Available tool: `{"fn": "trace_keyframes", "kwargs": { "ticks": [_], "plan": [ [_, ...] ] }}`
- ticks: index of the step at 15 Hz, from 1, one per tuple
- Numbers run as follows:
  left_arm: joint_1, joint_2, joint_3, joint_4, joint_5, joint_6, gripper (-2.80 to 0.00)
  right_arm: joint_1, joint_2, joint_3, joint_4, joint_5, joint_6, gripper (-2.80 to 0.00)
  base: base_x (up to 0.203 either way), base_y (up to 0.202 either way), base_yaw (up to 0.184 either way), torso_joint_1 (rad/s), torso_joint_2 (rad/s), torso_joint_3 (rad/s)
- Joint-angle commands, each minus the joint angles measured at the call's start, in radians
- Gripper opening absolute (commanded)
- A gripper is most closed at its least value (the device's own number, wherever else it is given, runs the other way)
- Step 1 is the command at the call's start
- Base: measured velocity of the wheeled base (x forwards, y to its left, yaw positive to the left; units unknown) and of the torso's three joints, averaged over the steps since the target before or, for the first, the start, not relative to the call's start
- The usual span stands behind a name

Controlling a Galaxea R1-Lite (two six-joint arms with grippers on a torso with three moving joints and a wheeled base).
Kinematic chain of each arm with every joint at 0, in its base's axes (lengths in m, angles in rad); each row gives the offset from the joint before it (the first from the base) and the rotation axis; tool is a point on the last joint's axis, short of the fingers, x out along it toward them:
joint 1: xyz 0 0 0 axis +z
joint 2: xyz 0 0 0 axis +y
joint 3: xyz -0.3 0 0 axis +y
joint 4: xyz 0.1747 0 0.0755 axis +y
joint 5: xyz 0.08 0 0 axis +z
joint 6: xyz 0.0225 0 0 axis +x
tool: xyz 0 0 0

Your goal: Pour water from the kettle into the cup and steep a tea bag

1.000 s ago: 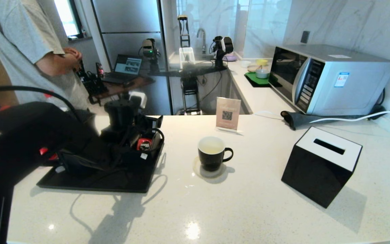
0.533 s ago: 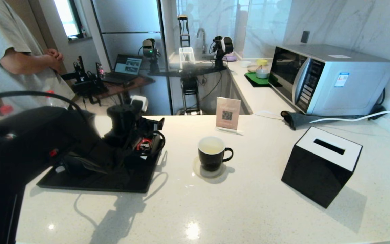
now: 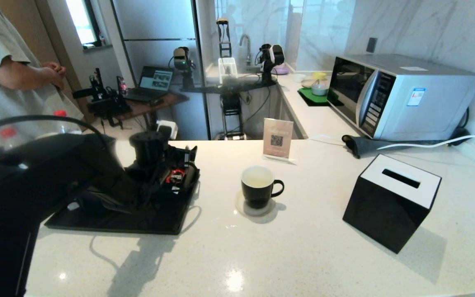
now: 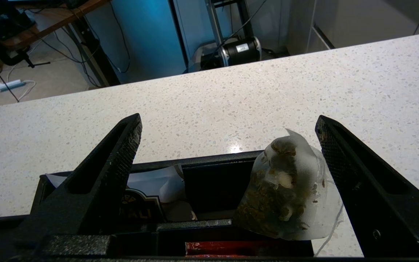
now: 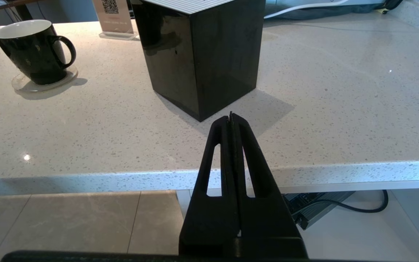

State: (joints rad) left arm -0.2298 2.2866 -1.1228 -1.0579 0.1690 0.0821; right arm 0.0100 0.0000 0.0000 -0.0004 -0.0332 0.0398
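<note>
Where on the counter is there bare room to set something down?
Bare counter lies between the cup and the tissue box, and along the near edge. The black tray, with the open left gripper over it, is crowded.

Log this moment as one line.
left gripper open above translucent tea bag at black tray | right gripper shut, parked | black mug filled

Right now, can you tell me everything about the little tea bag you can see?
The tea bag is a small, see-through mesh pouch, pale and crinkled, stuffed with brownish-green leaf bits. It looks dry. It sits tilted on the edge of the black holder, its top corner pointing up. A thin white string trails down beside it. The left gripper is open around it, and neither finger seems to touch it.
</note>
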Motion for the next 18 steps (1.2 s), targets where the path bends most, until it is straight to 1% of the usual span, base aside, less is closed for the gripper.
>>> {"fn": "trace_keyframes", "kwargs": {
  "ticks": [1, 4, 7, 8, 18],
  "plan": [
    [0.003, 0.009, -0.002, -0.011, 0.001, 0.001, 0.0, 0.001, 0.0, 0.0, -0.002, -0.001, 0.0, -2.8, 0.0, 0.0, 0.0, 0.0, 0.0, 0.0],
    [0.003, 0.016, -0.004, -0.013, 0.0, 0.001, 0.0, 0.001, 0.0, 0.0, -0.002, -0.001, 0.001, -2.8, 0.0, 0.0, 0.0, 0.0, 0.0, 0.0],
    [0.007, 0.017, -0.005, -0.013, -0.017, 0.001, 0.0, 0.001, 0.0, 0.0, -0.002, -0.001, 0.0, -2.8, 0.0, 0.0, 0.0, 0.0, 0.0, 0.0],
    [0.007, 0.018, -0.005, -0.013, -0.019, 0.001, -2.8, 0.001, 0.0, 0.0, -0.001, -0.001, 0.0, -2.8, 0.0, 0.0, 0.0, 0.0, 0.0, 0.0],
    [0.017, 0.02, -0.031, -0.013, -0.017, 0.001, -2.8, 0.001, 0.0, 0.0, -0.001, -0.001, 0.0, -2.8, 0.0, 0.0, 0.0, 0.0, 0.0, 0.0]
  ]
}}
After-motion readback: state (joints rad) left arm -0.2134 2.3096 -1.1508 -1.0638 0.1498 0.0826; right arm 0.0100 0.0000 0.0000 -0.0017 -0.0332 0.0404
